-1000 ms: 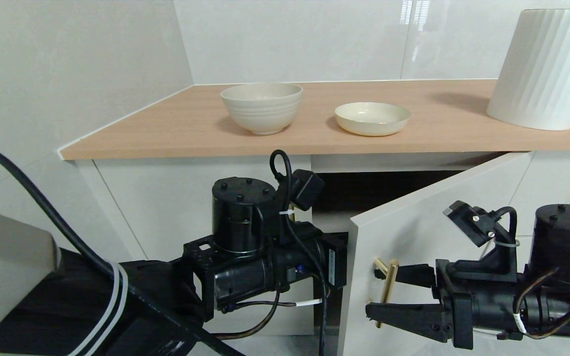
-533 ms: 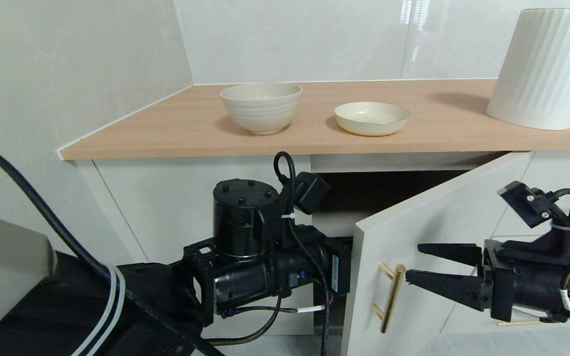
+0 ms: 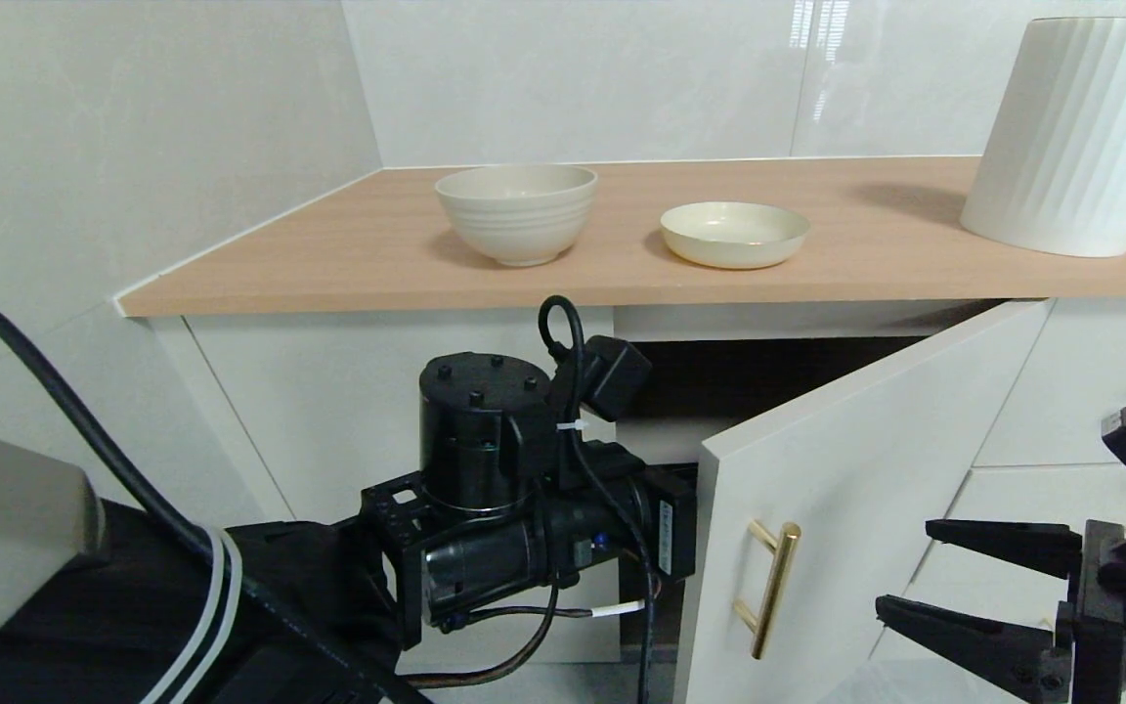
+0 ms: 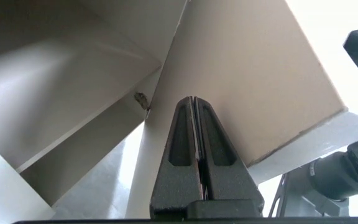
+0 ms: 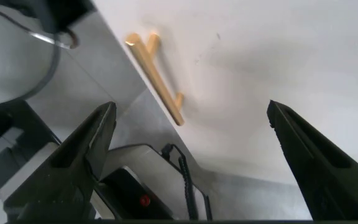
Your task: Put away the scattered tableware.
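Observation:
A cream ribbed bowl [image 3: 517, 212] and a shallow cream dish [image 3: 734, 234] sit side by side on the wooden counter [image 3: 328, 264]. Below them a white cabinet door [image 3: 846, 489] with a brass handle [image 3: 768, 587] stands partly open. My right gripper [image 3: 905, 567] is open, low at the right and well clear of the handle [image 5: 157, 78], with nothing between its fingers [image 5: 98, 134]. My left gripper [image 4: 193, 102] is shut and empty, at the door's inner face [image 4: 260, 81] by the dark cabinet opening [image 3: 749, 362]. The left arm [image 3: 524, 489] is just left of the door edge.
A tall white ribbed container [image 3: 1076, 137] stands on the counter at the far right. Tiled walls close off the left and back. Inside the cabinet a shelf [image 4: 73, 130] shows. More white cabinet fronts [image 3: 1081, 381] lie behind the open door.
My right gripper has left the brass handle and drawn back to the right and down, staying open. The door has swung a little wider. The left arm has barely moved.

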`<state>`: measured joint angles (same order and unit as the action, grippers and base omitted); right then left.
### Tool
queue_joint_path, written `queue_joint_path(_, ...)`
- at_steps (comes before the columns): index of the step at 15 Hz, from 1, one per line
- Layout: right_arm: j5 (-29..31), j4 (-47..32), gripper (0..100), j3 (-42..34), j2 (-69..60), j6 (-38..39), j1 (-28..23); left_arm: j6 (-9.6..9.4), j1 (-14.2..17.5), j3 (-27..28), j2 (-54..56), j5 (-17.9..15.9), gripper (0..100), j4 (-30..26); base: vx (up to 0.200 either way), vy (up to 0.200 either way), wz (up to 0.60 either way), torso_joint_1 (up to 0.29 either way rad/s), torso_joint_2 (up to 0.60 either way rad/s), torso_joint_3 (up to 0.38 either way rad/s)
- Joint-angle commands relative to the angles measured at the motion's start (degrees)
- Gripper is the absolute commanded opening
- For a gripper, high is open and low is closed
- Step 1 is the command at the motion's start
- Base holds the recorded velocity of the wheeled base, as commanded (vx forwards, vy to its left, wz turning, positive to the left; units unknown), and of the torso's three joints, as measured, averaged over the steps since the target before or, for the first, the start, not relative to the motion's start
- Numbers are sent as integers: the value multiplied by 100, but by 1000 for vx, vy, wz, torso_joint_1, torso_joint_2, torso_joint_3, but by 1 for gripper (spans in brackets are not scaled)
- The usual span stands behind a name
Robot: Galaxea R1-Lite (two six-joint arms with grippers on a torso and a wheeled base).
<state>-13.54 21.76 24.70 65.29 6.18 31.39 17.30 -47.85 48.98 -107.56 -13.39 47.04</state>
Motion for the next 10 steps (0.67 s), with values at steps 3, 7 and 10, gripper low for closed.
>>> queue_joint_path(3,1,-14,100,-26,-78,6,51,10,-40,-11,16,126,0,-11,0,0,0,0,0,0)
queue_joint_path(7,10,-14,100,-18,-69,15,51,10,-49,-11,7,134,0,-11,0,0,0,0,0,0)
queue_joint_path(10,10,-14,100,-26,-87,15,51,160,-102,24,-55,134,0,-11,-200,0,0,5,4,4)
